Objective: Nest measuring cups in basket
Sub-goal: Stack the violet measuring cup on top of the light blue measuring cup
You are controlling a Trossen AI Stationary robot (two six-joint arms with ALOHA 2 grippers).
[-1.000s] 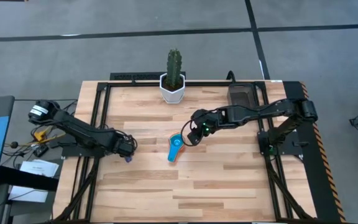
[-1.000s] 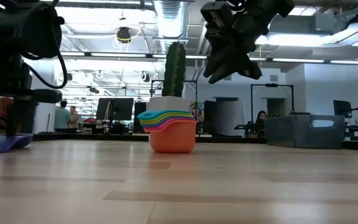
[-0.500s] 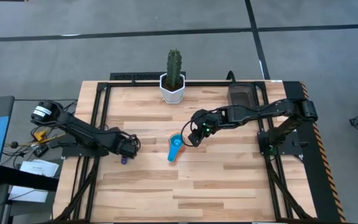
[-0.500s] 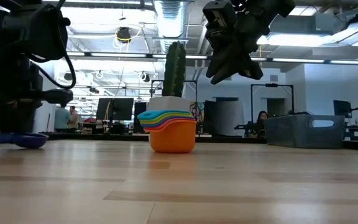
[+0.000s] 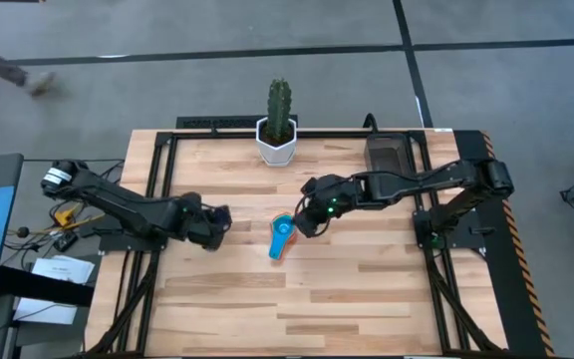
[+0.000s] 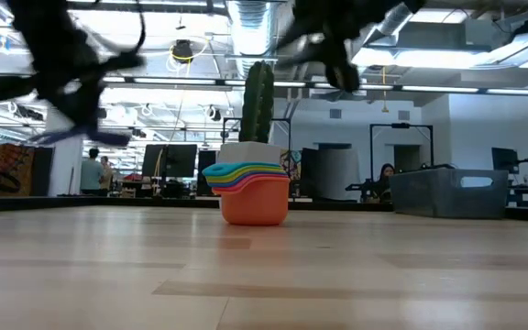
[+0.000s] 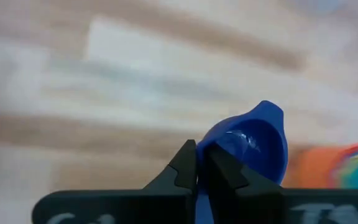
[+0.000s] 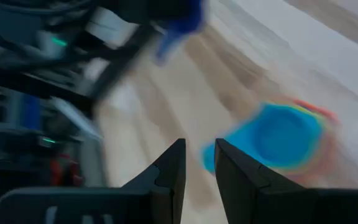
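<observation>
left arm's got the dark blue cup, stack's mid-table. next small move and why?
Probably carry it up to the right gripper, to hand it over. The left gripper is shut on the dark blue cup by its rim, held off the table, short of the stack. The right gripper hangs beside the stack, so it may need to open first.

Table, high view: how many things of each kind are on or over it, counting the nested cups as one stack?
Nested cup stack: 1
Dark blue cup, held in left gripper: 1
Basket: 1
Cactus pot: 1
Total: 4
</observation>
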